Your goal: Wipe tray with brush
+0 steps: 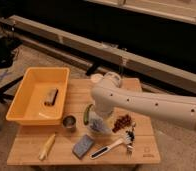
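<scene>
The yellow-orange tray [22, 102] sits on the left part of the wooden table. The small tan brush [51, 96] lies on the tray's floor, near its right wall. My white arm reaches in from the right, and the gripper [98, 125] hangs over the middle of the table, to the right of the tray and well apart from the brush. Nothing shows in the gripper.
A metal cup [69, 122] stands just below the tray's right corner. A green vegetable [87, 113] lies by the gripper. Dark grapes [122, 122], a grey-blue sponge [83, 145], a long black-and-white brush [108, 148] and a yellow corn cob [47, 146] lie along the front.
</scene>
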